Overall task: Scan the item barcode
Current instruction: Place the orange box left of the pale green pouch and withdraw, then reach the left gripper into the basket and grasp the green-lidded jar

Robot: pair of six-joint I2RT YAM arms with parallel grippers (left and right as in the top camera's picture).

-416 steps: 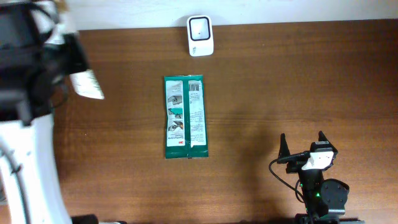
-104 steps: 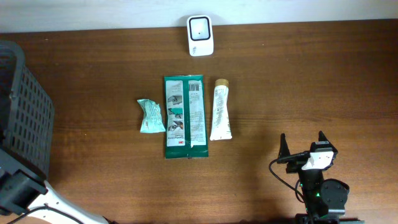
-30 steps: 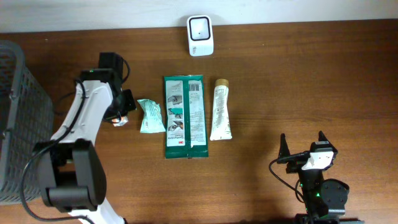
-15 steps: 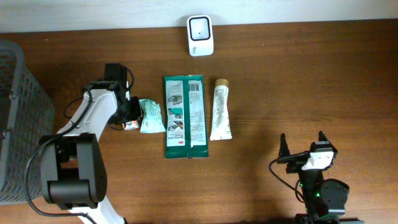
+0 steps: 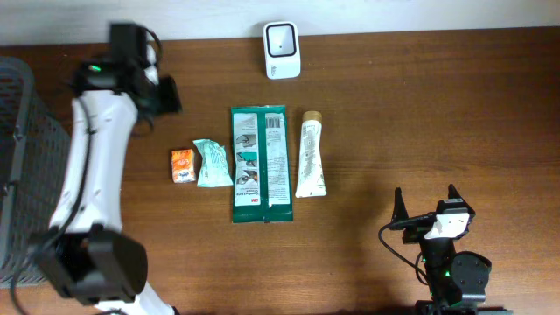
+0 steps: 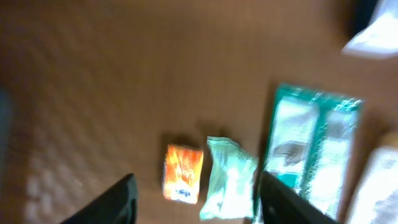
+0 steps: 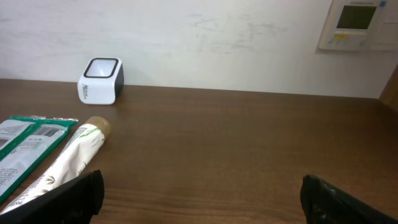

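Four items lie in a row mid-table: a small orange box (image 5: 182,164), a crumpled teal packet (image 5: 211,163), a long green packet (image 5: 261,164) with a barcode near its far end, and a white tube (image 5: 310,164). The white scanner (image 5: 282,50) stands at the back edge. My left gripper (image 5: 163,93) hangs open and empty above the table, behind and left of the orange box (image 6: 183,173). Its wrist view is blurred. My right gripper (image 5: 426,206) rests open near the front right, facing the back wall.
A dark mesh basket (image 5: 17,166) stands at the table's left edge. A white wall runs behind the table, with a wall panel (image 7: 357,23) at the upper right of the right wrist view.
My left gripper opened and let go of the orange box, which now lies left of the teal packet. The arm then rose and swung back toward the far left. The right arm has not moved.
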